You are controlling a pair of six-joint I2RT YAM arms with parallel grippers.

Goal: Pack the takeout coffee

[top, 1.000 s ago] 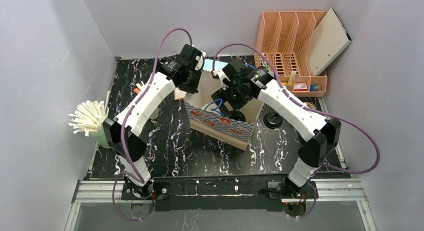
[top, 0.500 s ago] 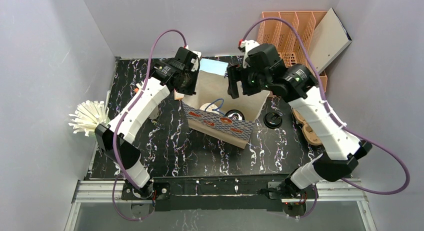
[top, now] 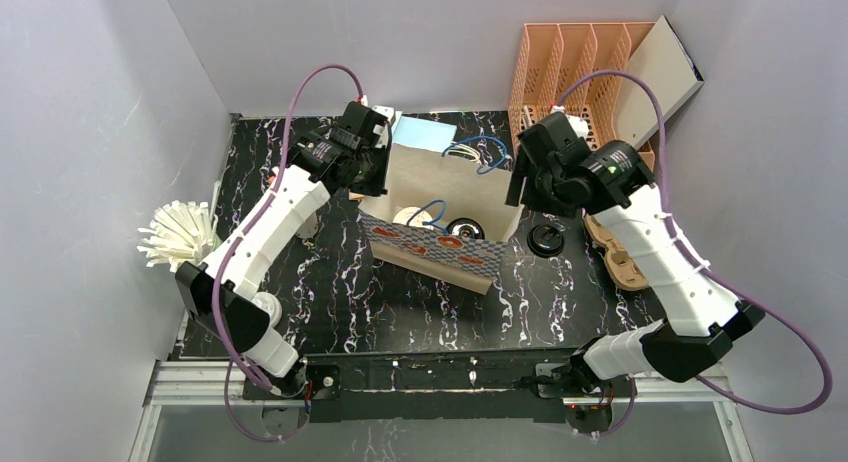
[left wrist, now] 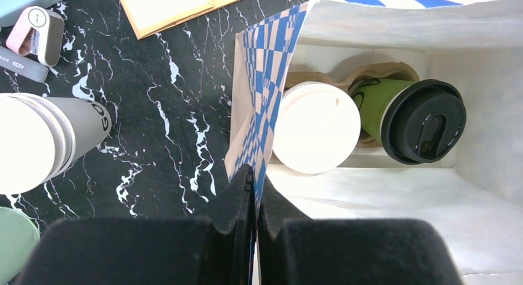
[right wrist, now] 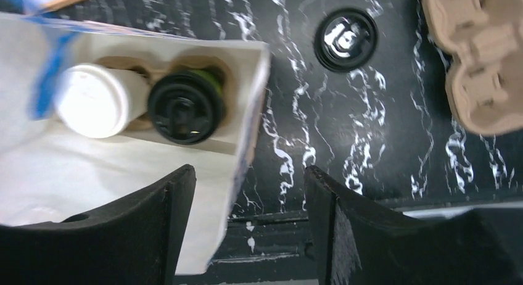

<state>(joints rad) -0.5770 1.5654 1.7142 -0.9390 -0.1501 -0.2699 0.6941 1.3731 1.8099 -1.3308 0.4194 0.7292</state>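
Jaws on the left gripper (left wrist: 254, 174) are pinched tight on the blue-checked edge of the paper bag (left wrist: 271, 63), holding its mouth open; those of the right gripper (right wrist: 247, 174) stand wide with nothing between them, hovering above the bag's other side. Down inside the bag the takeout coffee (left wrist: 373, 100) sits upright in a brown pulp carrier (left wrist: 321, 75), just clear of a white-lidded cup (left wrist: 316, 128) beside it, so the packing looks largely done. As for handling, I would judge the green cup light and its paper wall soft enough to dent under a hard squeeze (whether it is filled cannot be told under the black lid (left wrist: 422, 121)). That lid looks smooth and might pop off if the cup were lifted by it. The safer hold is across the tapered wall just under the rim, gently, or by the carrier beneath
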